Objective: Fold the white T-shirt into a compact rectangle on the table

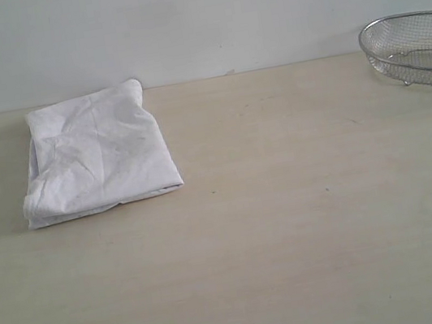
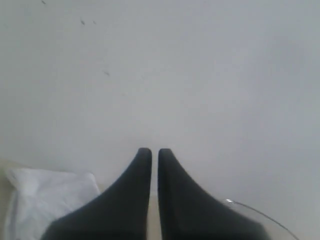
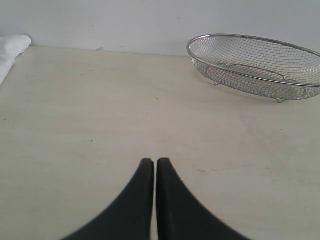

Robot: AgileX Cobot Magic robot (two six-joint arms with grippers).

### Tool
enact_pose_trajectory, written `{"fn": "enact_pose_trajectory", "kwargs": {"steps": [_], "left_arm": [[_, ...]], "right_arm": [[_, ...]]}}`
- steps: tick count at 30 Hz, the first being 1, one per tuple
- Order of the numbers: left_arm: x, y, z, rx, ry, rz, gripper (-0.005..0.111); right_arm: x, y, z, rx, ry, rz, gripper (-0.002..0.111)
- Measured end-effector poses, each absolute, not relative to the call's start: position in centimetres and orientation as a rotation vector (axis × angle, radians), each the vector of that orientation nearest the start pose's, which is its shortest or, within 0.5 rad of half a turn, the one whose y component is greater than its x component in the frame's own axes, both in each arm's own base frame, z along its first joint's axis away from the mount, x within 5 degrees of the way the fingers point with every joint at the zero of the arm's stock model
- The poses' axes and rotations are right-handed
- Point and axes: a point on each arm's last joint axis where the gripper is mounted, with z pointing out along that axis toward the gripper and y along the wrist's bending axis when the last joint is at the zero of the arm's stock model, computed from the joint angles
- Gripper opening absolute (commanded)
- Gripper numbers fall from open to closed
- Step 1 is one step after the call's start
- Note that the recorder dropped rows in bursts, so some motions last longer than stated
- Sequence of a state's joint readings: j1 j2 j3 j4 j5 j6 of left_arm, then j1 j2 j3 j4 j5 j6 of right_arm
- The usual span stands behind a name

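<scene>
The left end effector (image 2: 150,150) is seen closed, with only a thin slit between its black tips, and nothing is held. The right end effector (image 3: 150,161) is likewise closed and empty, held above the desk (image 3: 100,125). The white T-shirt (image 1: 95,152) is laid on the desk, folded into a rumpled rectangle, below and beside the left end effector and well apart from the right one. A wire-mesh basket (image 3: 255,65) is set ahead of the right end effector.

Bright even light; left wrist view blurry.
</scene>
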State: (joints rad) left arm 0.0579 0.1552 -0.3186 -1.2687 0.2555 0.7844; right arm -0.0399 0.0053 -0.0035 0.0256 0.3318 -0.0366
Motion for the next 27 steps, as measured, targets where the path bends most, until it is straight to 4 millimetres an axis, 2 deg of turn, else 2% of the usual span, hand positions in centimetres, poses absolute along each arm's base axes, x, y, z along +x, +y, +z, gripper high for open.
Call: {"fn": "enact_pose_trajectory", "kwargs": {"steps": [2,4,8,14,21,27], "left_arm": [[4.7,-2.6,29.8,-0.118,1.464,-0.574,0.005],[4.4,-3.0,28.9,-0.058,1.52,-0.556,0.005],[4.3,-2.6,26.3,0.02,1.61,-0.378,0.005],[5.0,-0.9,22.5,-0.047,1.673,-0.153,0.005],[5.4,-0.2,20.7,-0.055,1.691,-0.041,0.005],[5.6,0.0,19.4,-0.047,1.703,-0.013,0.005]], "right_arm": [[5.4,-0.1,18.4,0.019,1.817,-0.029,0.0],[5.4,-0.1,18.4,0.019,1.817,-0.029,0.0],[5.4,-0.1,18.4,0.019,1.817,-0.029,0.0],[5.4,-0.1,18.4,0.019,1.817,-0.029,0.0],[5.4,-0.1,18.4,0.023,1.817,-0.023,0.0],[5.4,-0.1,18.4,0.023,1.817,-0.023,0.0]]}}
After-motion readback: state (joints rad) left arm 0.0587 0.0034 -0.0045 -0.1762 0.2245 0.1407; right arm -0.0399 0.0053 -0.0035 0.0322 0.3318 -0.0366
